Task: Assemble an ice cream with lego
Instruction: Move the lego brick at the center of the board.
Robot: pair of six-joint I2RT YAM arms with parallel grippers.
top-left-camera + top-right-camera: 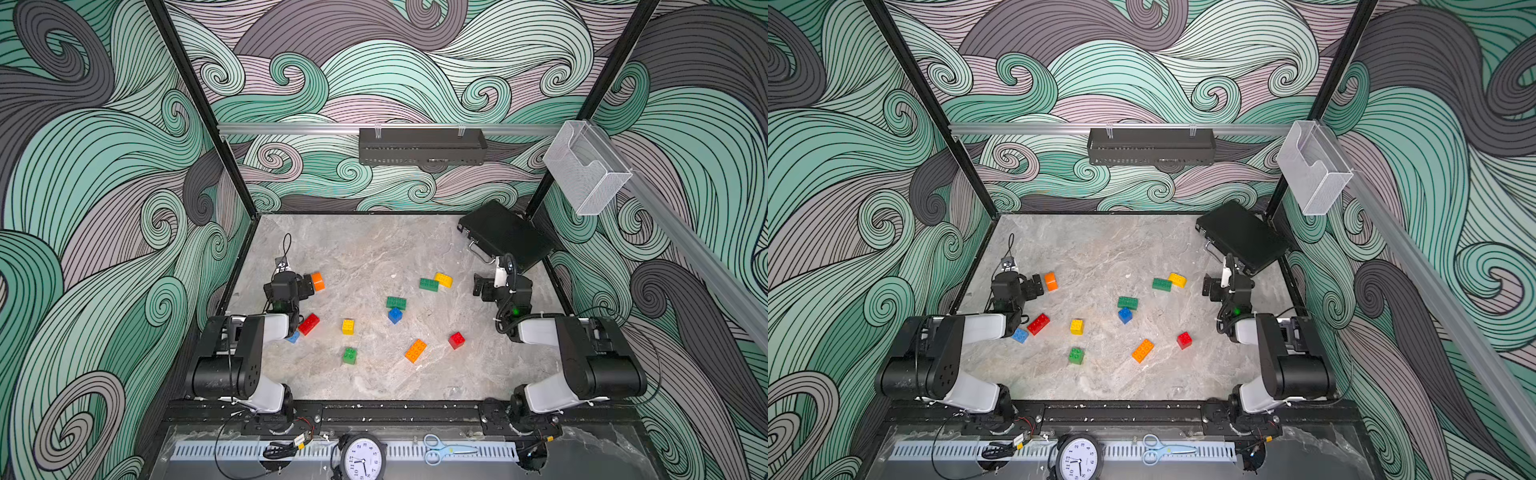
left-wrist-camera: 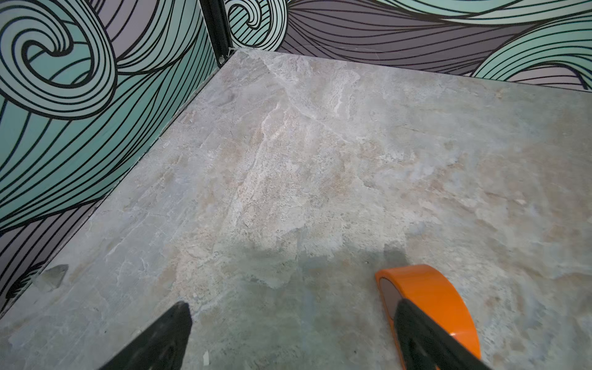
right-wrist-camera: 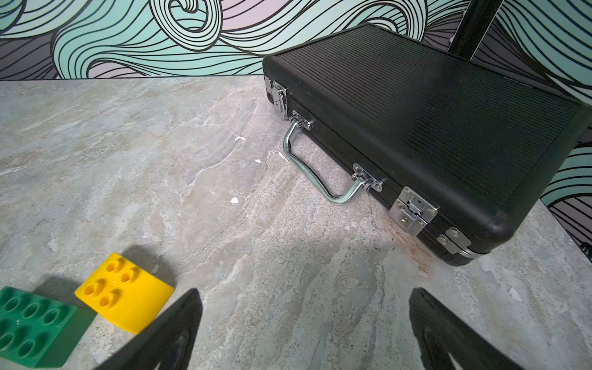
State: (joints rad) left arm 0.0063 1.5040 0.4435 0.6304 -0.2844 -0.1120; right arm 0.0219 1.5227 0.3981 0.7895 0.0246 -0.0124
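We see the lego (image 1: 1076, 326) as chunky, glossy plastic bricks with round studs on top, lying scattered on the grey marbled tabletop (image 1: 365, 245). Near the left side are an orange round-topped brick (image 1: 318, 281), a red oblong brick (image 1: 308, 324) and a small blue brick (image 1: 293, 337) partly hidden under the left arm. In the middle lie a yellow square brick (image 1: 348, 326), a green square brick (image 1: 350, 356), an orange oblong brick (image 1: 415, 350), a red square brick (image 1: 456, 340), and a blue square brick (image 1: 395, 316) just beside a green oblong brick (image 1: 396, 302). Further back, a second green oblong brick (image 1: 429, 284) lies just beside a yellow round-topped brick (image 1: 444, 279). The left gripper (image 2: 293, 307) has its jaws wide apart and holds nothing; the orange round-topped brick sits just at one finger, and we cannot tell if they touch. The right gripper (image 3: 304, 294) is also spread wide and empty, near a black ribbed case (image 3: 432, 112) with a metal handle.
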